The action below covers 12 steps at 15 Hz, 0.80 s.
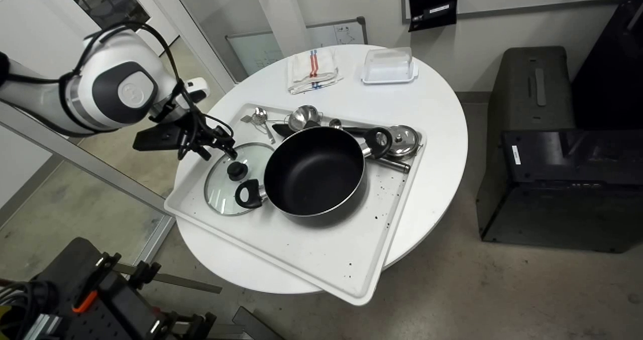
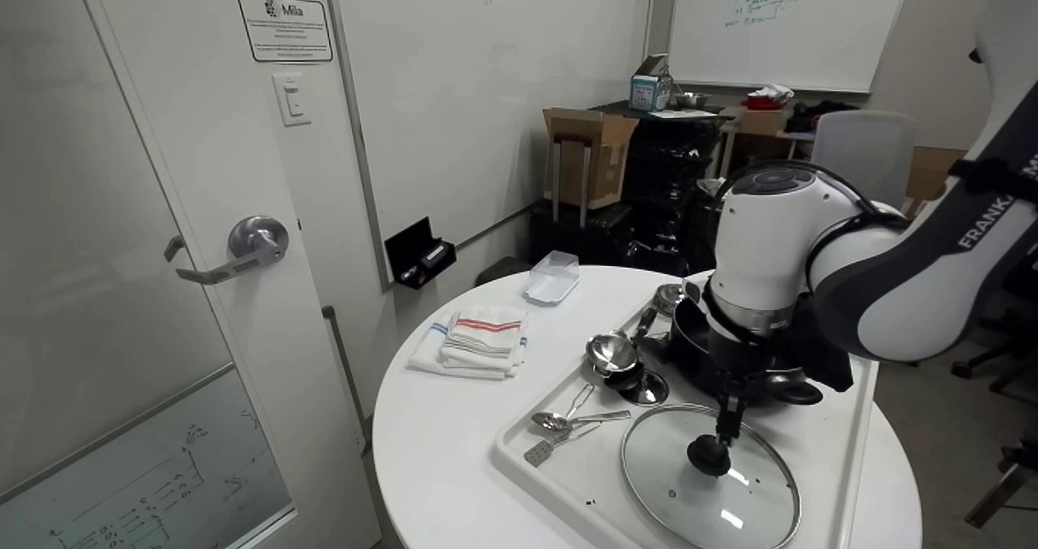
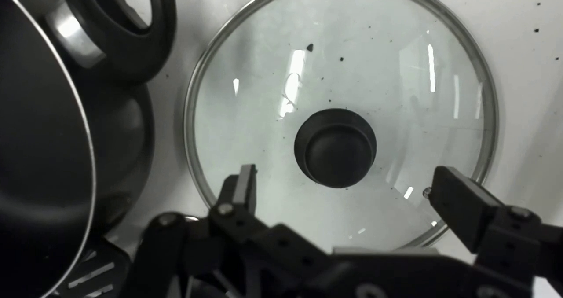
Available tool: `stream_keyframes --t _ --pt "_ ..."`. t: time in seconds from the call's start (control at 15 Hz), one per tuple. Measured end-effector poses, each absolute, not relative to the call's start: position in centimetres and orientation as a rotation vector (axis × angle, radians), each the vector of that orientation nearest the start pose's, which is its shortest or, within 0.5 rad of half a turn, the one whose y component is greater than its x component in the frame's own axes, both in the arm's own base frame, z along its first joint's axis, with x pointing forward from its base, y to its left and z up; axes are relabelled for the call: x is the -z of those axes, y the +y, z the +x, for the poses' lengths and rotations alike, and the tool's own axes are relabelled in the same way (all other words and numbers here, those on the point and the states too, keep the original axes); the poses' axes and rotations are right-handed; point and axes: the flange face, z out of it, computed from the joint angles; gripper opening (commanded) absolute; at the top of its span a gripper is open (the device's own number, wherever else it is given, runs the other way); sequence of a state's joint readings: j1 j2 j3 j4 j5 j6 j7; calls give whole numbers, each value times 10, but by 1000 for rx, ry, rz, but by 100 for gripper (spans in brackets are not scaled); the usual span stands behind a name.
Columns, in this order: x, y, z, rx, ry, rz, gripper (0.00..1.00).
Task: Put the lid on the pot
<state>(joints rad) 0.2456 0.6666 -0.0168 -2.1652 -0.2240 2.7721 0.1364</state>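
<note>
1. Hovering over the round, clear-glass lid [image 2: 697, 492] with a thin metal rim, the black two-fingered gripper [image 3: 343, 177] is pointing down with its fingers [image 3: 462, 205] spread wide apart and is holding nothing.
2. In the wrist view, the lid's round black knob [image 3: 336, 155] is showing between the fingers, with space on either side.
3. The lid is lying flat, knob up, on the shallow white rectangular tray [image 1: 306, 244], just beside the round black pot [image 1: 314, 172] with a dark interior.
4. One black loop handle [image 1: 255, 194] of the pot is pointing toward the lid, and a strip of tray is separating the two.
5. A small silvery metal spoon [image 2: 551, 422] is lying on the tray near the lid.
6. Folded, red-and-blue-striped white cloths [image 1: 307, 69] are resting on the round white table [image 1: 442, 114].
</note>
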Motion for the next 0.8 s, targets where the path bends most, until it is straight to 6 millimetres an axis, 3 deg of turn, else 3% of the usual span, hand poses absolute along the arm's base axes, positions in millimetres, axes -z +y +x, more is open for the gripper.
stream_keyframes --t 0.8 --pt "-16 139 532 -132 -519 -3201 100"
